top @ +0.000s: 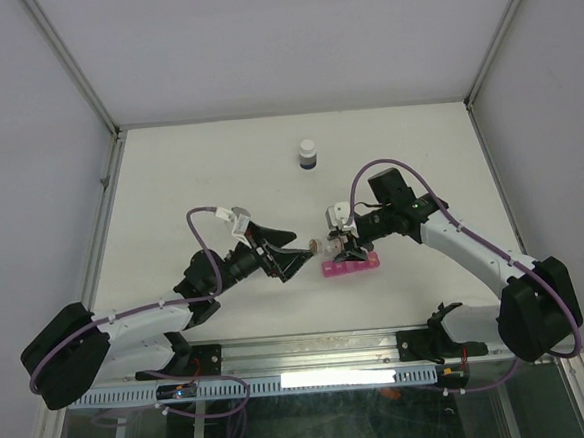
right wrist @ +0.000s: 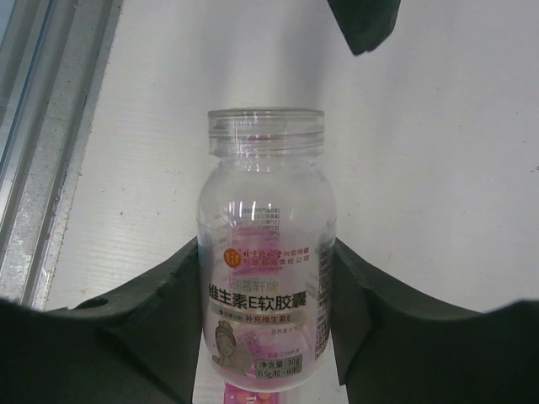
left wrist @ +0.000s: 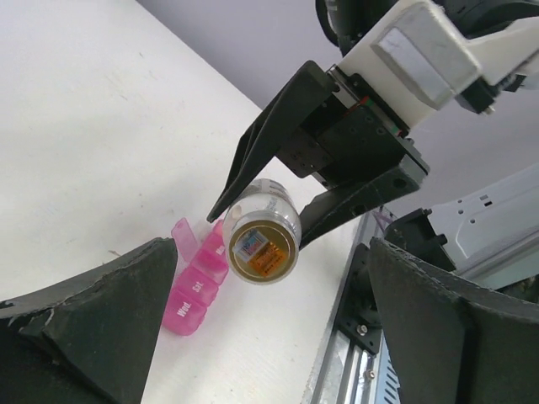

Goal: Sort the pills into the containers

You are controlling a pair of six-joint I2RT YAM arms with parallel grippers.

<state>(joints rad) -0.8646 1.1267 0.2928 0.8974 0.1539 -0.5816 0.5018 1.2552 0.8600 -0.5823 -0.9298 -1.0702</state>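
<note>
our left gripper (top: 302,261) gapes wide, facing our right gripper (top: 342,246), which clamps a clear bottle (right wrist: 265,252).

Spotted "Wed" on a lid of pink organizer (left wrist: 189,305); read "维生素E软胶囊" printed across clear bottle (right wrist: 265,252).

The left arm (top: 149,324) and right arm (top: 475,251) are built of white links between bulky black joints, and a purple cable (top: 194,234) loops along each. A small white block (top: 238,219) sits at each wrist. The left gripper (top: 303,260) has black wedge-shaped fingers (left wrist: 101,320) with rough edges.
</note>
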